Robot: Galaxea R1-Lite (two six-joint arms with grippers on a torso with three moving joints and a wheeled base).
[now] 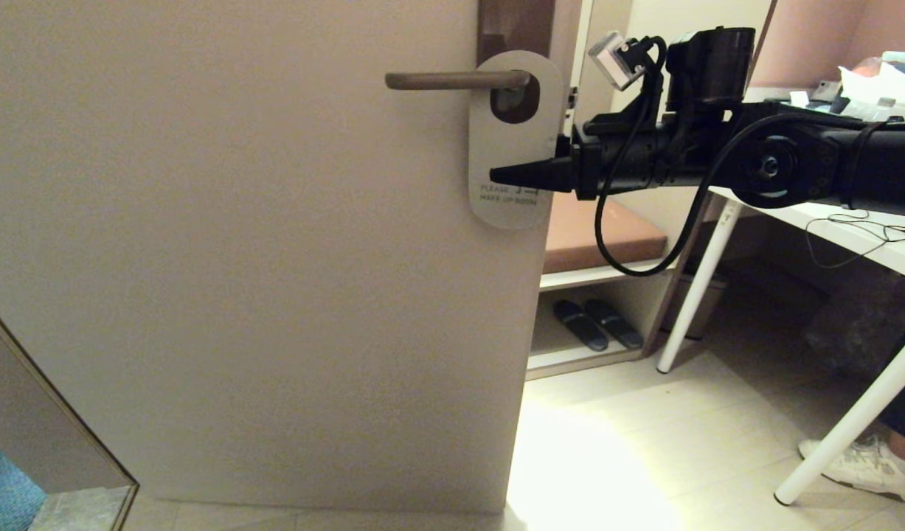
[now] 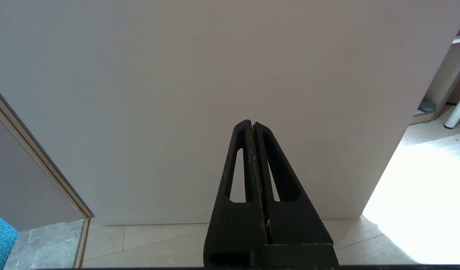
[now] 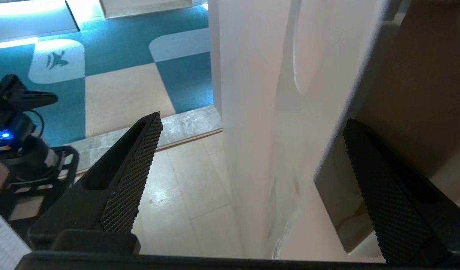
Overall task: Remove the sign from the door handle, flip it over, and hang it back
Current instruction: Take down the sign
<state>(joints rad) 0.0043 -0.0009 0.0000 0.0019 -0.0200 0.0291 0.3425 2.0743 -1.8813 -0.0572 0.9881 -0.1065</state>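
The sign [image 1: 510, 140] hangs by its round hole on the door handle [image 1: 452, 80], pale grey face outward, reading "PLEASE MAKE UP ROOM". The bronze lever sticks out to the left from a dark backplate [image 1: 515, 22]. My right gripper [image 1: 500, 175] reaches in from the right, one black fingertip in front of the sign's lower half, just above the lettering. In the right wrist view it [image 3: 252, 120] is open wide, with the pale door edge [image 3: 244, 112] between its fingers. My left gripper [image 2: 251, 123] is shut and empty, low down, pointing at the bare door.
The beige door [image 1: 260, 280] fills the left and centre. A bench [image 1: 607, 236] with slippers [image 1: 596, 324] under it stands beyond the door edge. A white table [image 1: 850, 228], its legs and a person's shoe [image 1: 865, 461] are at the right. A frame edge [image 1: 61, 413] is at lower left.
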